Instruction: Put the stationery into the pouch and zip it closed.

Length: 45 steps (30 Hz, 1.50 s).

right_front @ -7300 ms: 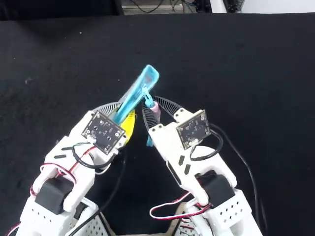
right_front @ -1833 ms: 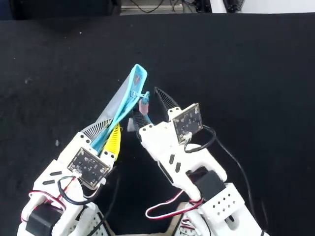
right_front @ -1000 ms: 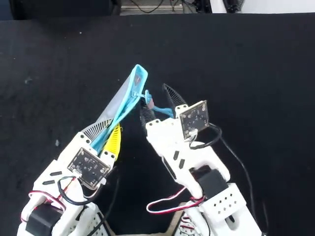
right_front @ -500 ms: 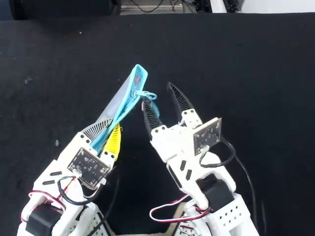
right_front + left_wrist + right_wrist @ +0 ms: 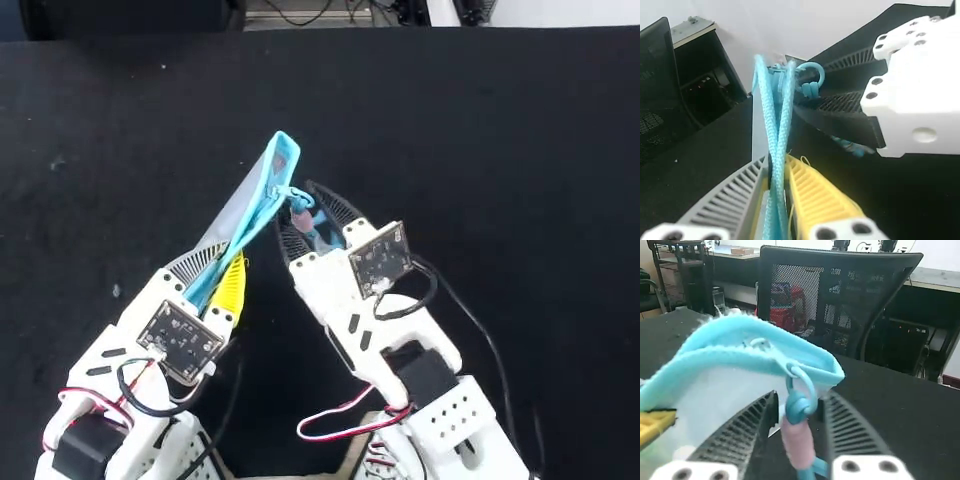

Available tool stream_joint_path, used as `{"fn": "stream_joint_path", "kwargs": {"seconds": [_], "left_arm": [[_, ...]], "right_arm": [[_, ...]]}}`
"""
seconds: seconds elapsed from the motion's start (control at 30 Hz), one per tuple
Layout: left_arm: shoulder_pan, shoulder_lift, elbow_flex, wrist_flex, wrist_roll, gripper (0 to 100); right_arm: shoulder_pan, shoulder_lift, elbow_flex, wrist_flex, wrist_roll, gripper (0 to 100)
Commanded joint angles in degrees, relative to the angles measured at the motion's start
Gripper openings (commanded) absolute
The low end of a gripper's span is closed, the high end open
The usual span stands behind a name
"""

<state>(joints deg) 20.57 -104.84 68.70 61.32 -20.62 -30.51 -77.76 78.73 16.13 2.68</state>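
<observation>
A pouch [image 5: 262, 195] with a light blue zipper rim and a pale see-through body is held up off the black table, tilted. My left gripper [image 5: 235, 250], with one grey and one yellow finger, is shut on its lower end; the left wrist view has the blue rim [image 5: 772, 115] running up from between those fingers [image 5: 800, 190]. A zipper pull [image 5: 300, 214], a blue cord loop with a pink tag [image 5: 797, 440], hangs at the pouch's [image 5: 740, 347] upper end. My right gripper [image 5: 297, 208] sits part open around that pull, the black fingers [image 5: 740, 440] on either side of the tag.
Black cloth covers the table [image 5: 480, 150], with open room to the far side and both flanks. The arms' bases and red and white cables [image 5: 345, 420] crowd the near edge. A mesh office chair [image 5: 840, 305] stands in the room behind.
Half a second ago my right gripper stood wide open, drawn back right of the pull. It has moved back in and partly closed around the pull. The left arm and pouch kept still.
</observation>
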Motion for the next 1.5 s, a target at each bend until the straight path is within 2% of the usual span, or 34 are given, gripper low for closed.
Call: {"fn": "stream_joint_path", "kwargs": {"seconds": [0.0,0.27,0.67,0.87,1.13,1.37,1.47], "left_arm": [[-1.5,0.4,2.9,2.5,1.0,3],[-1.5,0.4,3.0,2.5,1.0,3],[-1.5,0.4,3.0,2.5,1.0,3],[-1.5,0.4,3.0,2.5,1.0,3],[-1.5,0.4,3.0,2.5,1.0,3],[-1.5,0.4,3.0,2.5,1.0,3],[-1.5,0.4,3.0,2.5,1.0,3]], "right_arm": [[-0.1,-2.9,-3.2,-1.1,0.7,6.5],[-0.3,-7.4,-3.6,3.8,0.4,19.8],[-0.2,-7.8,-3.4,3.5,0.8,10.0],[0.0,-7.8,-3.6,3.5,0.5,1.1],[0.0,-7.8,-3.6,3.5,0.4,4.7],[0.0,-7.8,-3.6,3.5,0.4,4.2],[0.1,-7.8,-3.6,3.4,0.4,1.0]]}}
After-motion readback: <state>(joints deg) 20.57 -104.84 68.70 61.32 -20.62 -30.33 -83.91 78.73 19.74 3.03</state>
